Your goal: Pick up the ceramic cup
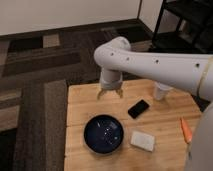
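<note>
**Desk** (80,107): light wooden top. The left and far edges are in view; the right edge is partly hidden by the robot's body.

**Ceramic cup** (162,92): small, white and upright, in the far right part of the desk near the far edge. The arm (155,62) crosses in front of its rim.

**Gripper** (109,94): points down over the far middle strip of the desk, fingers spread, nothing between them. It is left of the cup and well apart from it.

**Black phone** (138,108): lies flat at an angle between gripper and cup, nearer the camera.

**Dark blue bowl** (104,134): sits in the near centre, with bare wood to its left.

**White rectangular block** (142,140): just right of the bowl.

**Orange carrot-shaped item** (186,129): near the right edge.

**Open room**: bare wood beneath and left of the gripper.
</note>
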You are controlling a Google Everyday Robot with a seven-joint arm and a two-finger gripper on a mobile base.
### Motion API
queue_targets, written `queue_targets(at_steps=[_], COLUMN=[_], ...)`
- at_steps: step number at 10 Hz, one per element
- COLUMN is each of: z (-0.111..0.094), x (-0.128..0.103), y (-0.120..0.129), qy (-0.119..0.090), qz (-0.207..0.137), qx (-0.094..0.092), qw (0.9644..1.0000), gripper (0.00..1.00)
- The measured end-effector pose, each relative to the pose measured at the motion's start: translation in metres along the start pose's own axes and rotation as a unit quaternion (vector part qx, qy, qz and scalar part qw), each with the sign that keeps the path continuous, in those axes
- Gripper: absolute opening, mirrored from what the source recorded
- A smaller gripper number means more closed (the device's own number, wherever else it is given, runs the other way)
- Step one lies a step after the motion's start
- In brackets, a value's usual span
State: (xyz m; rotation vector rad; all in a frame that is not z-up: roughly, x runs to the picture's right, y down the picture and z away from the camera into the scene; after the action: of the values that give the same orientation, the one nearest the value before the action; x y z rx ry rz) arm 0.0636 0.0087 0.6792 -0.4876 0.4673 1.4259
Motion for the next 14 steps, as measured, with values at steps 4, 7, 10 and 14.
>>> queue_targets(at_steps=[4, 7, 10, 14], z=[-0.013, -0.013, -0.013, -0.001], x=[-0.01, -0.01, -0.01, -0.017], y=[-0.039, -0.037, -0.039, -0.095], qy=[0.0, 0.0, 0.0, 0.008], qz=[-0.008, -0.009, -0.007, 0.019], qx=[0.015, 0.014, 0.015, 0.048], qw=[0.9999, 0.9999, 0.9999, 0.9987], gripper=[0.65, 0.65, 0.65, 0.65])
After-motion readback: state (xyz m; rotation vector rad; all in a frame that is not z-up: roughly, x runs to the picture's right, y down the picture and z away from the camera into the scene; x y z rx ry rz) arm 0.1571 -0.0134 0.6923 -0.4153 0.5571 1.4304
